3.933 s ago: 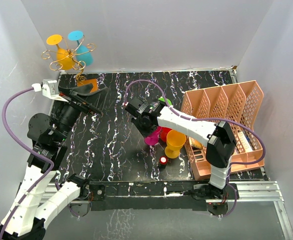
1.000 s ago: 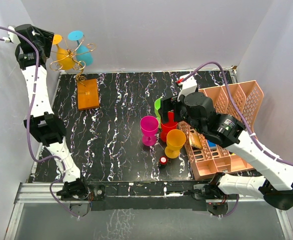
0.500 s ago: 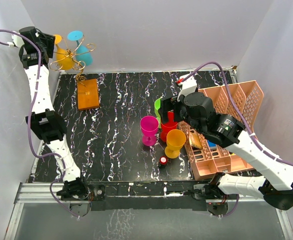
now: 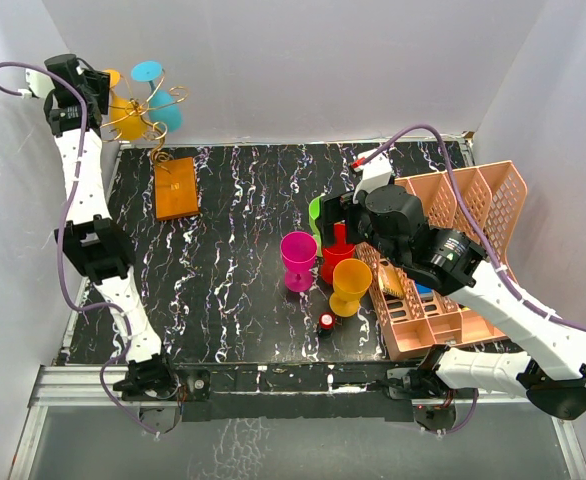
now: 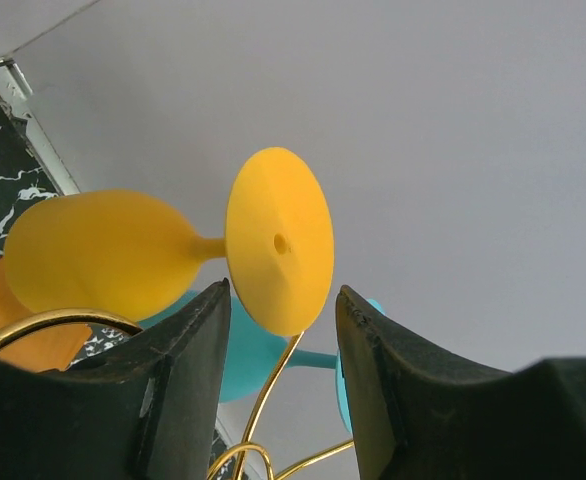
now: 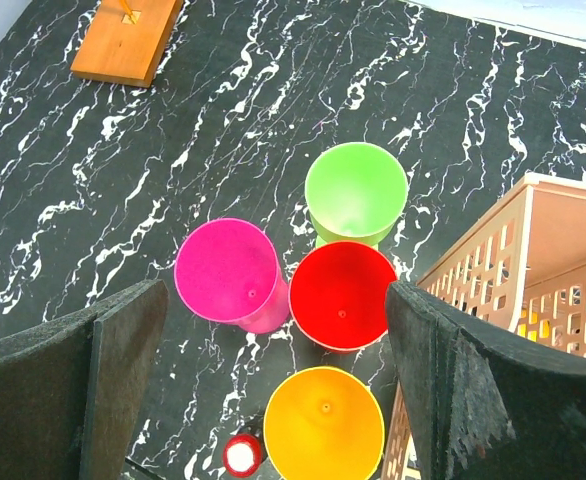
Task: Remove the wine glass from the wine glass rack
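A black marble-patterned table (image 4: 233, 270) carries a salmon-pink plastic lattice basket (image 4: 473, 200) along its right side. At the far left corner stands the wine glass rack (image 4: 176, 187), a thin gold wire tree of curled arms rising from a flat orange-brown block. Two glasses hang from its arms with their feet up: a yellow plastic wine glass (image 5: 103, 255) nearest the left arm, and a teal plastic wine glass (image 4: 163, 105) just beside and behind it. The left gripper (image 5: 281, 300) is raised to the top of the rack, its black fingers (image 5: 188, 350) parted with the yellow glass's round foot between their tips. A thin gap shows on each side, so nothing is clamped. The right gripper (image 6: 275, 290) hangs spread wide and holding nothing, above a tight cluster of four upright plastic cups near the basket's left wall: a green cup (image 6: 356, 193) farthest back, a red cup (image 6: 342, 294), a magenta cup (image 6: 227, 271) to its left and an orange cup (image 6: 324, 423) nearest. A small red-and-white cap (image 6: 241, 455) lies just beside the orange cup.
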Available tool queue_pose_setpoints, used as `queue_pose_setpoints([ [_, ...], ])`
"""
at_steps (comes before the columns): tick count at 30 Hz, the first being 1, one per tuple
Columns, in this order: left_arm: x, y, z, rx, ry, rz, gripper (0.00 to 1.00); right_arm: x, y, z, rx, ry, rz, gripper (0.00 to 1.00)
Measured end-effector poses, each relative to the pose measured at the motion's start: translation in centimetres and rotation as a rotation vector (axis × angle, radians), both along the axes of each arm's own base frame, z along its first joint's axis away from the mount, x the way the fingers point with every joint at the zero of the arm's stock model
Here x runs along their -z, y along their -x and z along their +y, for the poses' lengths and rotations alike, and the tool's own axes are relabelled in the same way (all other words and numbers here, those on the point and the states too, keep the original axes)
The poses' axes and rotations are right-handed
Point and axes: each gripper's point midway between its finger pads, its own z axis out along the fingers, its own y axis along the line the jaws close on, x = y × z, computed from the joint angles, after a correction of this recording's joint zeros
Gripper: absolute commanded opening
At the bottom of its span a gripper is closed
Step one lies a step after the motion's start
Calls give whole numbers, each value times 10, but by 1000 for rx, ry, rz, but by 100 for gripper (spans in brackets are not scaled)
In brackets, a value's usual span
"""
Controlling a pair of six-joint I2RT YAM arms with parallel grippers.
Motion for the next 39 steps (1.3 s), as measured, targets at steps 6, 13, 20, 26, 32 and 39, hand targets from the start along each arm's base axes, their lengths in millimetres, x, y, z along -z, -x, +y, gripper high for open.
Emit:
queue_pose_setpoints([
  [6,0,-4,-3,-15,-5,-7,36,0,-1,-1,7,2,-2,99],
  [13,4,-4,0,-36,-19,5,18,1,-1,-1,10,4,-2,99],
  [20,3,-4,4,-47,-40,7,4,2,-2,-1,12,5,-2,99],
  [26,-6,-7,4,-44,-48,-29,0,2,-2,-1,12,5,-2,99],
  [32,-10,-9,3,-40,-46,-50,0,2,-2,-1,12,5,-2,99],
  [39,-19,-13,0,-35,-4,-99,0,3,-2,-1,13,4,-2,99],
])
